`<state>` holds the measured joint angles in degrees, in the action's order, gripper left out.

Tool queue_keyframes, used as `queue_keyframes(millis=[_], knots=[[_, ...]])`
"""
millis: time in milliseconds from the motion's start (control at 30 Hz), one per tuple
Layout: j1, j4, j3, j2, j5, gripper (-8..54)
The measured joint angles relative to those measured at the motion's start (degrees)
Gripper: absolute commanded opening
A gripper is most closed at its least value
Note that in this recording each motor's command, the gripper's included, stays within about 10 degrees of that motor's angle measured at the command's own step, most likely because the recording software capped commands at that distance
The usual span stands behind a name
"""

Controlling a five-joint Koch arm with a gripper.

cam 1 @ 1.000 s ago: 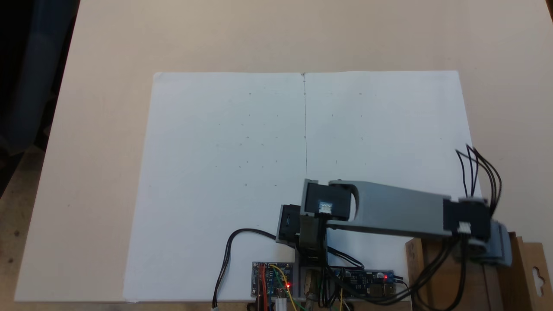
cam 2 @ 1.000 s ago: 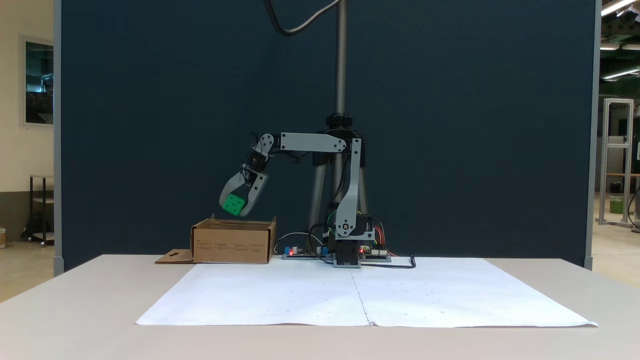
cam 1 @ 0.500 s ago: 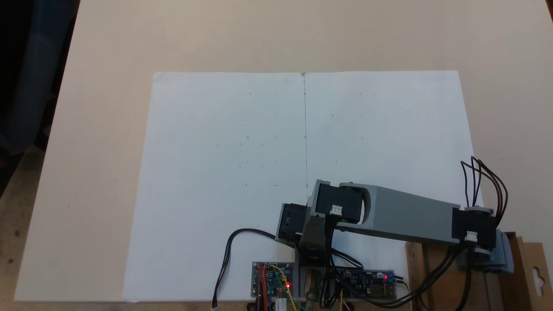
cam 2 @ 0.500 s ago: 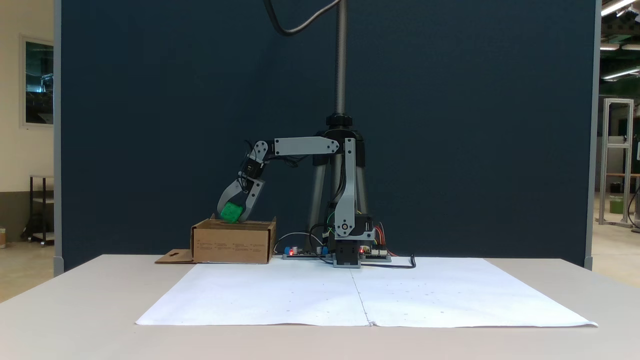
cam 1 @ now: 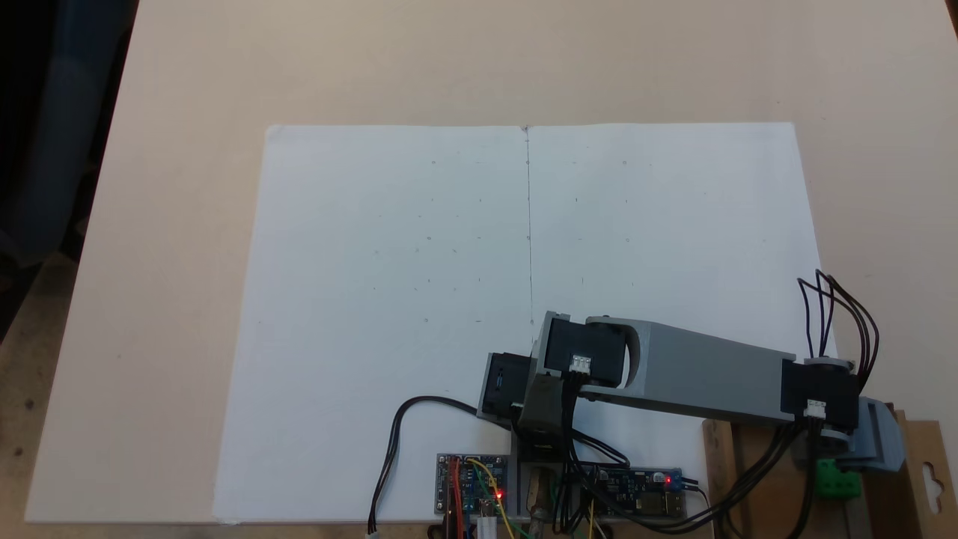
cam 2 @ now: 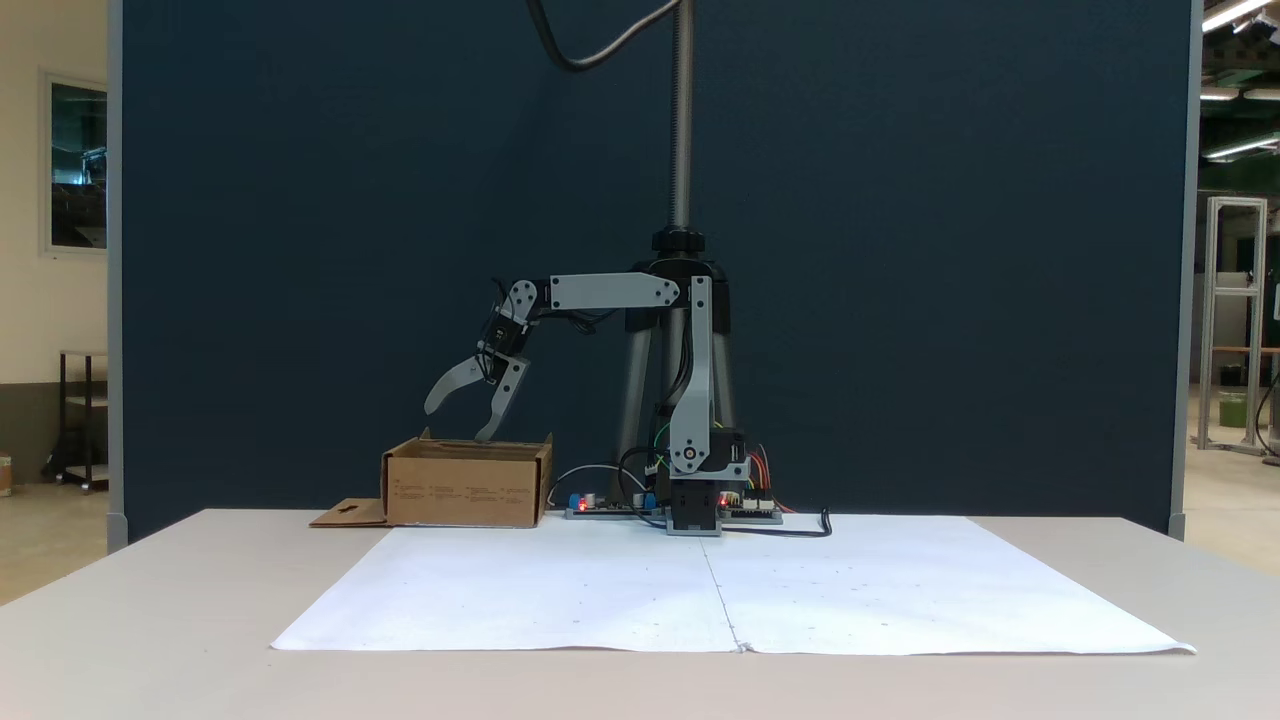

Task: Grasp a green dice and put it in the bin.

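Green dice (cam 1: 837, 479) inside bin (cam 2: 465, 490), tool (cam 2: 458, 421) spread wide above, holding nothing

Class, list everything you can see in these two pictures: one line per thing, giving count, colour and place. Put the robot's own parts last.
Dice: one, green, inside the box, below the claw.
Box: one, brown cardboard, on the table beside the arm's base; a flap with a cutout lies flat on its outer side.
Paper: two white sheets side by side, mid-table, in front of the arm.
Table: one, beige.
Circuit boards: two, with red lights, beside the arm's base.
Screen: one, dark blue, behind the table.
Pole: one, grey metal on a stand, behind the arm.
Arm: one, grey and black, reaching over the box.
Claw: one, grey, open, above the box.
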<state>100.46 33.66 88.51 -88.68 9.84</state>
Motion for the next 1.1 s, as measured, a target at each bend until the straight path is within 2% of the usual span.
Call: queue_keyframes(millis=[100,167,400,733,1000,1100], knots=[[-0.18,0.00,-1.49,-0.53,-0.53,37.8],[-1.32,0.00,-3.52,-0.62,-1.41,40.3],[-16.79,-0.97,-6.06,-4.83,-11.95,42.5],[-45.09,-3.34,-6.06,-12.13,-15.21,42.6],[-72.86,-3.34,-6.06,-12.66,-15.21,44.4],[-81.74,-4.83,0.79,-17.31,-15.21,44.4]])
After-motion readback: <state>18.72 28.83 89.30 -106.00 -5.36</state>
